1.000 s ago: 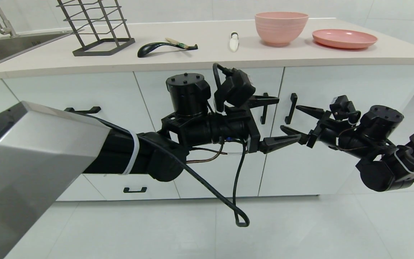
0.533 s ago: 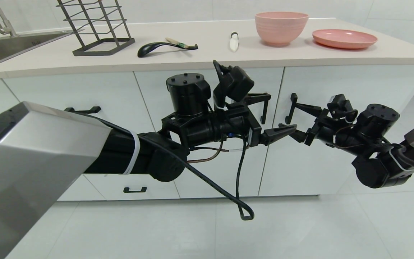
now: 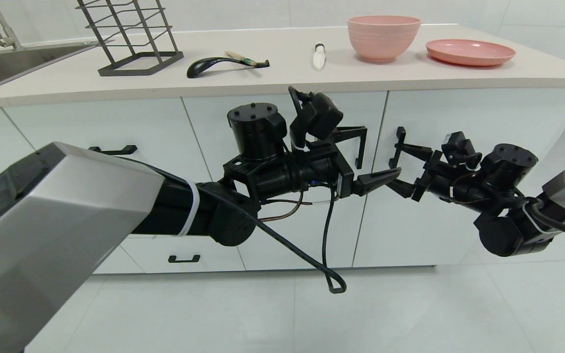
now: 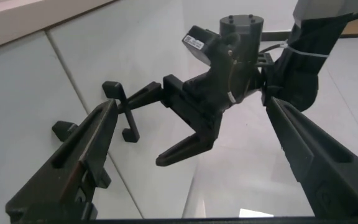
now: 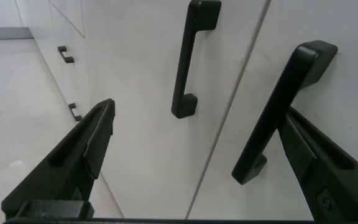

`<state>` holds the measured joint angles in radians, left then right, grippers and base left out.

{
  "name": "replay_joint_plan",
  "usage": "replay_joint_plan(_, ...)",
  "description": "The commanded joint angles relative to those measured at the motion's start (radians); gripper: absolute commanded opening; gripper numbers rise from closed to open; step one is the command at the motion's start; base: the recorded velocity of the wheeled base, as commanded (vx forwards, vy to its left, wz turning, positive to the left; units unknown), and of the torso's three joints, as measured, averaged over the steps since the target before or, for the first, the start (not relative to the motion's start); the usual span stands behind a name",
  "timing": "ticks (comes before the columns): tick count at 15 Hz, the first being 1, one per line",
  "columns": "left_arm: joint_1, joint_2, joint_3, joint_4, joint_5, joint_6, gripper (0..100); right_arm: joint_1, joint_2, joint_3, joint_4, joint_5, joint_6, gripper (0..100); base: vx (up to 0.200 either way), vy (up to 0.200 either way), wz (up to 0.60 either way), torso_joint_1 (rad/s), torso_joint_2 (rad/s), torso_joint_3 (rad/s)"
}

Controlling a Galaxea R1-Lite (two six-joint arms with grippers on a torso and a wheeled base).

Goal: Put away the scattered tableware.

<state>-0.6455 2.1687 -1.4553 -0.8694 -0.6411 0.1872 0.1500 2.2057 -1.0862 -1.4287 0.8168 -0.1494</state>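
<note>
The scattered tableware is being borne by the countertop. A pink bowl is being shown upright toward the counter's right part, with a pink plate just beside it, nearer the right end. A small white spoon is being seen to the left of the bowl. Farther left, a black spoon is being touched at its handle by a wooden-handled utensil (its kind cannot be told). A black wire rack is being shown left of these, and a sink at the counter's left end.

Both arms are being held below the counter's edge, in front of the white cabinet doors, well apart from the tableware. The left gripper is being held with its jaws spread wide, pointed toward the right gripper, whose jaws are likewise being held apart. The two grippers are being kept near each other, tip toward tip.

In the right wrist view, two upright black door handles, the left door handle and the right door handle, are being framed between that gripper's spread fingers. Whether the nearer handle is being touched cannot be told.
</note>
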Motion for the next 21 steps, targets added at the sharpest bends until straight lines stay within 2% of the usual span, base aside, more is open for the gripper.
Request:
replay_joint_plan(1,0.009,0.017,-0.016,0.000,-0.003,0.000,100,0.006,0.017,-0.029,-0.001,0.008,0.001,100,0.000,0.000,0.00,0.000,0.00,0.000)
replay_joint_plan(3,0.018,0.040,-0.043,0.000,0.000,-0.003,100,0.005,0.037,-0.055,-0.001,0.016,0.001,100,0.000,0.000,0.00,0.000,0.00,0.000)
replay_joint_plan(5,0.020,0.059,-0.074,-0.003,0.006,-0.037,100,0.005,0.045,-0.058,-0.002,0.035,0.002,100,0.000,0.000,0.00,0.000,0.00,0.000)
replay_joint_plan(6,0.018,0.065,-0.088,-0.010,0.014,-0.058,100,0.005,0.035,-0.052,-0.009,0.081,0.002,100,0.000,0.000,0.00,0.000,0.00,0.000)
replay_joint_plan(8,0.018,0.069,-0.091,-0.010,0.027,-0.061,100,0.005,0.006,-0.035,-0.009,0.116,0.001,100,0.000,0.000,0.00,0.000,0.00,0.000)
replay_joint_plan(14,-0.020,0.100,-0.091,-0.031,0.046,-0.061,100,0.005,-0.215,0.279,-0.009,0.209,-0.021,100,0.000,0.000,0.00,0.000,0.00,0.000)
replay_joint_plan(16,-0.059,0.109,-0.094,-0.040,0.050,-0.063,100,0.003,-0.316,0.427,-0.009,0.249,-0.029,100,0.000,0.000,0.00,0.000,0.00,0.000)
replay_joint_plan(17,-0.082,0.122,-0.100,-0.040,0.087,-0.072,100,0.003,-0.353,0.483,-0.009,0.255,-0.039,100,0.000,0.000,0.00,0.000,0.00,0.000)
replay_joint_plan(18,-0.108,0.138,-0.120,-0.056,0.146,-0.106,100,0.005,-0.385,0.535,-0.007,0.257,-0.049,100,0.000,0.000,0.00,0.000,0.00,0.000)
replay_joint_plan(19,-0.120,0.148,-0.132,-0.068,0.161,-0.126,100,0.005,-0.399,0.555,-0.007,0.257,-0.049,100,0.000,0.000,0.00,0.000,0.00,0.000)
replay_joint_plan(20,-0.154,0.183,-0.186,-0.115,0.173,-0.180,100,0.003,-0.436,0.603,-0.009,0.257,-0.049,100,0.000,0.000,0.00,0.000,0.00,0.000)
replay_joint_plan(21,-0.172,0.204,-0.217,-0.131,0.178,-0.193,100,0.003,-0.452,0.628,-0.009,0.257,-0.050,100,0.000,0.000,0.00,0.000,0.00,0.000)
